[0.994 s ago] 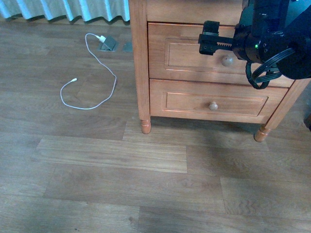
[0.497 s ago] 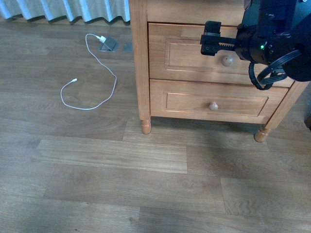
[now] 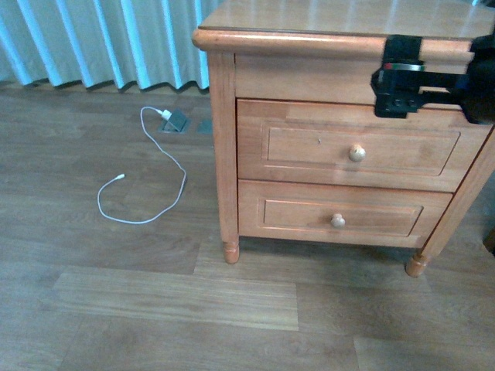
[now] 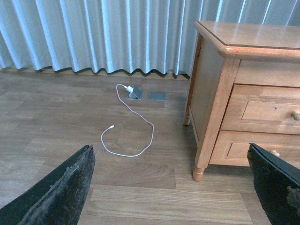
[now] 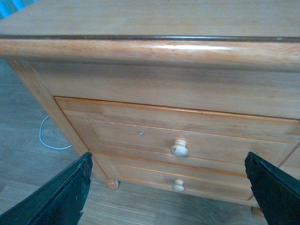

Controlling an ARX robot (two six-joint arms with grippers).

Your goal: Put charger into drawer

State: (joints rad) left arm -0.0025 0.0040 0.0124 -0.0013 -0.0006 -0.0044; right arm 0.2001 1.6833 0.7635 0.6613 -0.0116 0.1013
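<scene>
The charger is on the floor left of the nightstand. The drawer (image 3: 352, 147), the upper one of the light-brown nightstand, is closed; its round pale knob (image 3: 356, 153) faces me. My right gripper (image 3: 398, 77) hangs open in front of the nightstand's top edge, above and to the right of that knob, touching nothing. In the right wrist view the drawer (image 5: 140, 131) and its knob (image 5: 179, 148) lie between the spread fingers of the right gripper (image 5: 168, 187). My left gripper (image 4: 171, 187) is open over bare floor, left of the nightstand, holding nothing.
The charger's long thin white cable (image 3: 143, 178) loops across the wooden floor left of the nightstand, its plug by a floor socket plate (image 3: 175, 121). Pale curtains (image 3: 100, 39) hang behind. The lower drawer (image 3: 338, 220) is closed. The nightstand top (image 3: 340, 15) shows nothing on it.
The front view has lifted, so the nightstand top now shows. My right gripper has risen from knob height on the upper drawer to the top edge and shifted right.
</scene>
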